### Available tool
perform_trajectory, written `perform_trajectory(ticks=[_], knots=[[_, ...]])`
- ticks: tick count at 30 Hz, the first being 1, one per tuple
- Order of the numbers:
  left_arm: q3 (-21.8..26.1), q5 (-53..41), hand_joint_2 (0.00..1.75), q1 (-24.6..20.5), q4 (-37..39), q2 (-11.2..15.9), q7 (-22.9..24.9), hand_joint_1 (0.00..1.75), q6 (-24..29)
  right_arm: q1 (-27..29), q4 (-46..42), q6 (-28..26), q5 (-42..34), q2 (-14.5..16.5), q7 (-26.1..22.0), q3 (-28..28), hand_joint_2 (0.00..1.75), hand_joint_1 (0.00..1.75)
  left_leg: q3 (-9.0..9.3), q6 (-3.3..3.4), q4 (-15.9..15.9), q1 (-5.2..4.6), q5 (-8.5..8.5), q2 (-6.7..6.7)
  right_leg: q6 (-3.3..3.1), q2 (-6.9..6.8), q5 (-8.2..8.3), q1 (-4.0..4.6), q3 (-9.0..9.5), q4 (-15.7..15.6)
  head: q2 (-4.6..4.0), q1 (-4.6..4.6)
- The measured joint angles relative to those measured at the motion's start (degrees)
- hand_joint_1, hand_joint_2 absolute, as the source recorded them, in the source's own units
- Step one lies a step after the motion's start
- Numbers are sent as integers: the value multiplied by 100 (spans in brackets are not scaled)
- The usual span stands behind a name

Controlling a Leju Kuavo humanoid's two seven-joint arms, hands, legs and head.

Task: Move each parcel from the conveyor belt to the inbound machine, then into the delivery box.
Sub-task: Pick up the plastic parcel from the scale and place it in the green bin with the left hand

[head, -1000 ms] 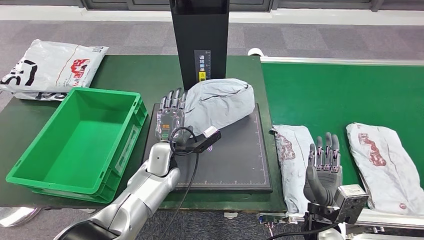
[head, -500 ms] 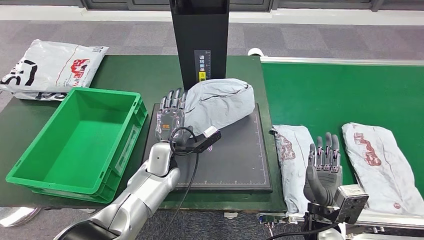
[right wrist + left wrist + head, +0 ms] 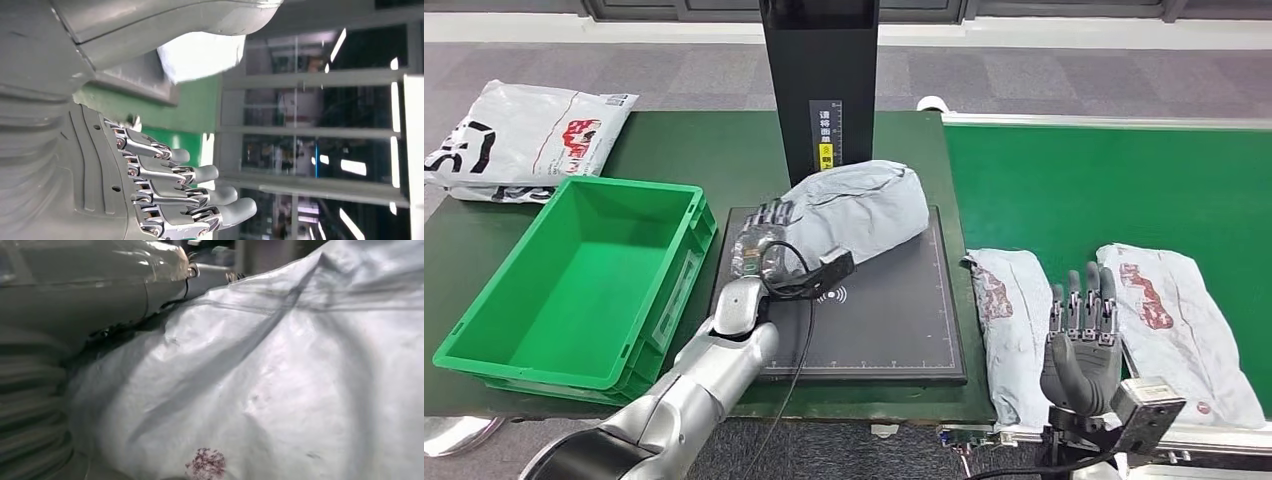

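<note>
Grey parcel [image 3: 859, 210] against the left hand [image 3: 759, 240] fingers, grip unclear; right hand [image 3: 1082, 340] spread, empty

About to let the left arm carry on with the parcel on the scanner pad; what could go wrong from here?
1. The left hand touches only the end of the grey parcel nearest the green box; a bulky soft bag may slip or sag on lifting.
2. The cable looping off that wrist lies over the black pad and could snag.
3. The parcel leans near the black tower, so a lift could brush it.
</note>
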Motion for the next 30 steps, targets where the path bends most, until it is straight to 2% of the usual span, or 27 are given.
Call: perform_trajectory(ticks=[9, 21, 25, 30], knots=[[328, -69, 175, -203, 303, 41, 21, 0, -70, 47, -251, -108, -125, 0, 70, -88, 175, 0, -2, -1, 0, 0, 2, 5, -1, 7, 3, 0, -4, 0, 0, -1], [372, -108, 175, -263, 425, 40, 48, 3, -70, 60, -315, -142, -126, 2, 80, -116, 175, 0, -2, -1, 0, -1, 2, 5, -1, 7, 3, 0, -4, 0, 0, -1], [416, -123, 175, -264, 432, 45, 48, 175, -21, 58, -315, -143, -125, 2, 81, -118, 175, 0, -3, -1, 0, -1, 2, 5, -1, 7, 3, 0, -4, 0, 0, -1], [521, -144, 175, -265, 433, 60, -22, 175, 53, 55, -310, -137, -120, 2, 82, -119, 175, 0, -4, -1, 0, -1, 2, 4, -1, 5, 3, 0, -4, 0, 0, -1]])
